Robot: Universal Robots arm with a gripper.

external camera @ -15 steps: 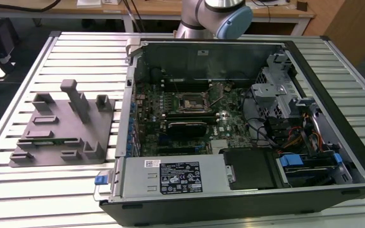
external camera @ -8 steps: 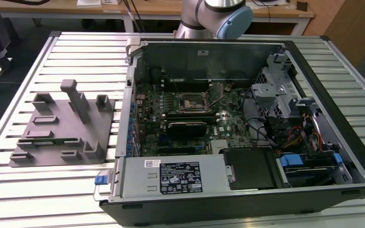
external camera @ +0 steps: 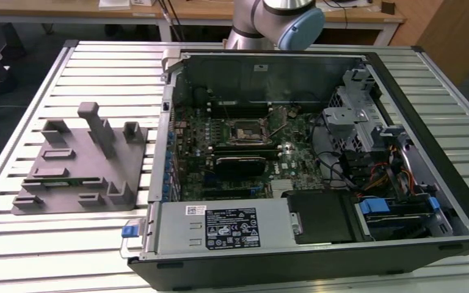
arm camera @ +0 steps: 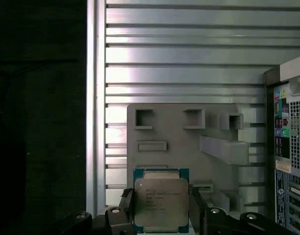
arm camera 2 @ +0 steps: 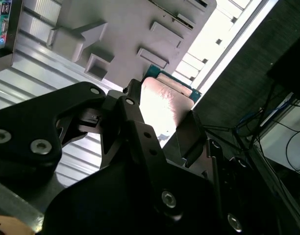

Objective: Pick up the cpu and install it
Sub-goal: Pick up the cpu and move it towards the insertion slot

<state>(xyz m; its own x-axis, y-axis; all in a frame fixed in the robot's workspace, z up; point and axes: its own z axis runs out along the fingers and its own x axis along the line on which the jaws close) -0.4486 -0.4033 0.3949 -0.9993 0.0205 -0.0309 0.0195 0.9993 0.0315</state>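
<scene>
Slatted metal table [external camera: 71, 67]. Open computer case [external camera: 300, 268] on it. Grey tray [arm camera: 179, 156] beside the case, on the exterior view's left. Gripper [arm camera: 161, 210], fingers clamped on two opposite cpu edges. Cpu [arm camera: 161, 198], held aloft, silver top showing, with the tray behind it in both wrist views.

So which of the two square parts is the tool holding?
The cpu, the small silver-topped chip clamped in the tool. The other square, the black socket, sits on the board inside the case.
</scene>
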